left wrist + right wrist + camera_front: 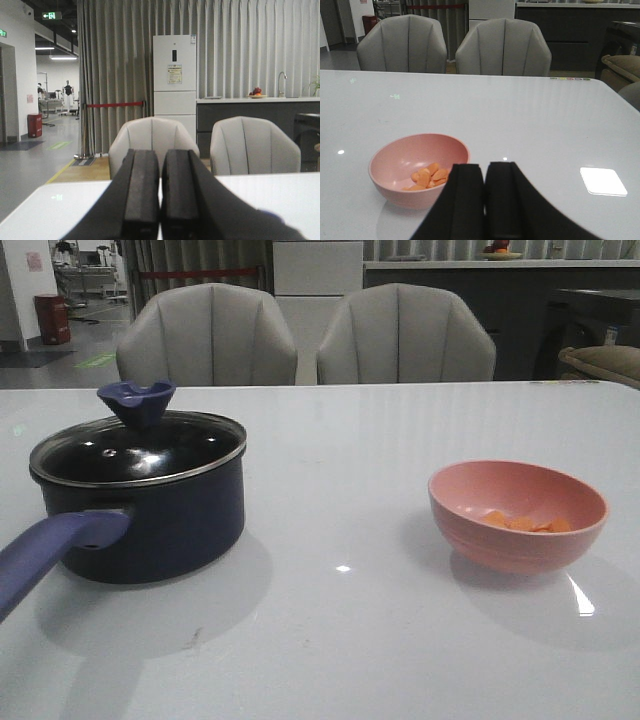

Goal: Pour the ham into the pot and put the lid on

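Observation:
The dark navy pot [160, 520] stands at the left of the white table [330, 430], its blue-purple handle [50, 550] pointing toward the front left. The glass lid [135, 448] with its dark blue knob [136, 400] sits on the pot. The ham [525, 523], several small orange pieces, lies in the pink bowl [517, 515] at the right; both also show in the right wrist view, the ham [427, 176] inside the bowl [415, 170]. My right gripper [484, 167] is shut and empty above the table, back from the bowl. My left gripper [160, 155] is shut and empty above the table; no arm shows in the front view.
Two grey chairs [207, 338] [405, 337] stand behind the table's far edge. A white fridge [174, 80] and a dark counter [260, 117] stand farther back in the room.

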Motion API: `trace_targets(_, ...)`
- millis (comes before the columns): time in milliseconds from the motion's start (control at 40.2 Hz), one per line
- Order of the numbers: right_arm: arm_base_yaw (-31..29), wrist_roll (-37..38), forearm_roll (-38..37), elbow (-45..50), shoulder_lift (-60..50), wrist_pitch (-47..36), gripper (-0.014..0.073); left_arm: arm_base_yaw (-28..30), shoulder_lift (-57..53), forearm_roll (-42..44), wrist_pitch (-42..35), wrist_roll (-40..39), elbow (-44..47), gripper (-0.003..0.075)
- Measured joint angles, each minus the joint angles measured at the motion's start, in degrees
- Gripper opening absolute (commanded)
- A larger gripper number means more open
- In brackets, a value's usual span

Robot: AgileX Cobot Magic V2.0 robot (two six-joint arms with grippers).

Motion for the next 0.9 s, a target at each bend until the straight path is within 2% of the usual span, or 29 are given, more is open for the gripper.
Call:
trace_targets(199, 0.0, 0.0, 0.0, 0.0, 0.0, 0.0, 0.0148, 0.0, 8.04, -0.31, 12.33, 0.0, -11.44, 0.0113)
trace_targets(348, 0.0, 0.0, 0.0, 0.0, 0.0, 0.0, 0.0148, 0.0, 14.81, -0.31, 20.15, 0.0, -15.52, 0.0113)
trace_targets(746, 0.0, 0.0, 0.0, 0.0, 0.0, 0.0, 0.0148, 0.0, 22.39, -0.31, 21.67, 0.0, -15.61, 0.0121)
trace_targets(896, 0.0, 0.0, 0.0, 0.0, 0.0, 0.0, 0.0148, 0.0, 23.33, -0.31, 21.67, 0.0, -15.61, 0.0218)
